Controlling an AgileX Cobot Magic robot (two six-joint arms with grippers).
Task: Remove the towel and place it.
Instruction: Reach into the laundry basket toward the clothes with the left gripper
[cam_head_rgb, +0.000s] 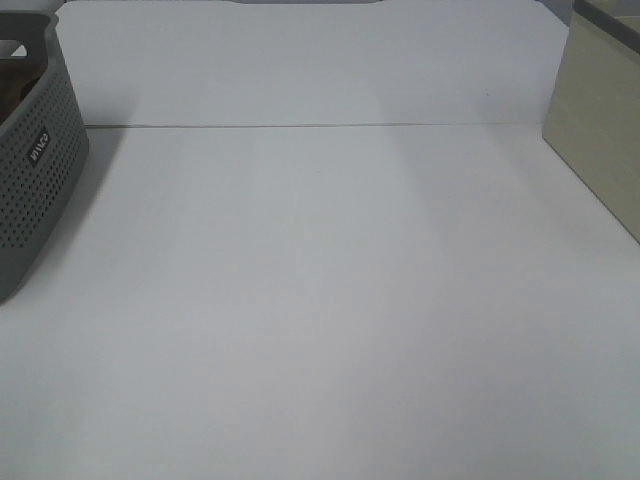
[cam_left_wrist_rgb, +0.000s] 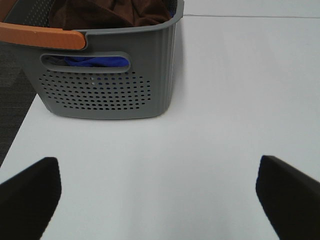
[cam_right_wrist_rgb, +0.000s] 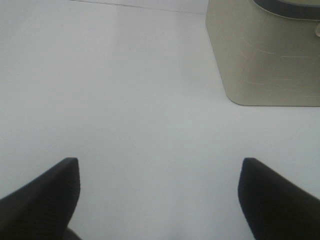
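We see the dark brown towel (cam_left_wrist_rgb: 115, 12) bunched inside the grey basket (cam_left_wrist_rgb: 110, 95), which stands at the left edge of the white desk (cam_head_rgb: 320, 300). Our left gripper (cam_left_wrist_rgb: 160, 192) hovers over the desk near the basket, fingers spread wide apart; our right gripper (cam_right_wrist_rgb: 160, 195) is likewise spread wide, near a beige bin (cam_right_wrist_rgb: 265, 60)
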